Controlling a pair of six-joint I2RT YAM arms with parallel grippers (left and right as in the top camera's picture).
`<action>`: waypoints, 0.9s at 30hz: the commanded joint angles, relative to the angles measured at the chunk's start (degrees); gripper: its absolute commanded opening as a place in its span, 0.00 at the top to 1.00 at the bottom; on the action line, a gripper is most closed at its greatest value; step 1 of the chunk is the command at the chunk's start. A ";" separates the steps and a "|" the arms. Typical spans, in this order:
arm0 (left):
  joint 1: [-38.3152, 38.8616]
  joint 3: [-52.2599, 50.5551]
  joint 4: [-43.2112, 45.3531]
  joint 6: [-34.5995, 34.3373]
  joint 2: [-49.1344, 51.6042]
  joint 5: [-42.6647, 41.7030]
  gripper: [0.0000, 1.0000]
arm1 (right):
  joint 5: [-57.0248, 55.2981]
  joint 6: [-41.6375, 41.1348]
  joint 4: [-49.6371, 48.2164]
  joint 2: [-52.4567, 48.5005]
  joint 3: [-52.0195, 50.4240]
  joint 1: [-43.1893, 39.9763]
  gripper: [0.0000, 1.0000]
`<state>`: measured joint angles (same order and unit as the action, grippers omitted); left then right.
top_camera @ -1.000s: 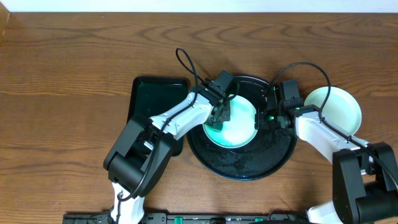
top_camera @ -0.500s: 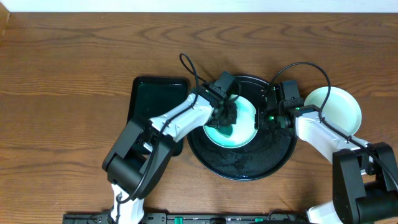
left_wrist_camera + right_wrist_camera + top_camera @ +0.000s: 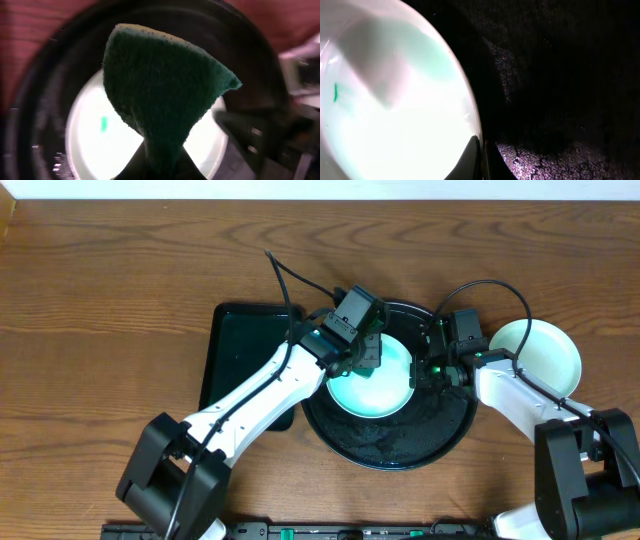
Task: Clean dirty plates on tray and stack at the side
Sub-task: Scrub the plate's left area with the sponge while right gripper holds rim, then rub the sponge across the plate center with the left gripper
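Note:
A pale mint plate lies in the round black tray. My left gripper hovers over the plate's far part, shut on a dark green sponge that fans out in front of the fingers. A small green smear shows on the plate left of the sponge. My right gripper is shut on this plate's right rim; in its wrist view the fingers pinch the rim of the plate over the tray. Another pale plate rests on the table to the right of the tray.
A rectangular black tray lies directly left of the round tray, under my left arm. Cables arch above both wrists. Bare wooden table surrounds the trays, with its far edge at the top of the overhead view.
My left gripper has carried the sponge from the plate's left side toward its far part, and the left arm's elbow has swung out to the left. The right gripper and plate have not moved.

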<state>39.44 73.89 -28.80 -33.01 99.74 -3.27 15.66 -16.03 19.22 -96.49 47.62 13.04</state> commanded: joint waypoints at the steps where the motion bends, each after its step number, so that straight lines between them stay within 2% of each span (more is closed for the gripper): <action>1: -0.24 -0.94 -0.20 0.35 0.72 5.53 0.91 | -0.37 0.39 -0.04 -0.28 -0.59 0.57 0.99; 10: -0.20 -1.55 -0.44 0.39 6.38 5.49 0.92 | -0.37 0.39 -0.02 -0.28 -0.59 0.57 0.99; 15: -0.20 -1.55 1.55 3.89 10.99 5.49 0.92 | -0.37 0.42 -0.02 -0.28 -0.59 0.57 0.99; 23: -0.15 -1.55 4.09 4.85 17.35 5.09 0.92 | -0.37 0.39 -0.09 -0.28 -0.59 0.57 0.99; 27: -0.13 -1.55 4.11 4.87 19.58 1.99 0.92 | -0.37 0.42 -0.09 -0.28 -0.59 0.57 0.99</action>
<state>39.48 73.01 -24.82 -29.45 114.17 0.56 15.66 -16.03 19.20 -96.49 47.59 13.06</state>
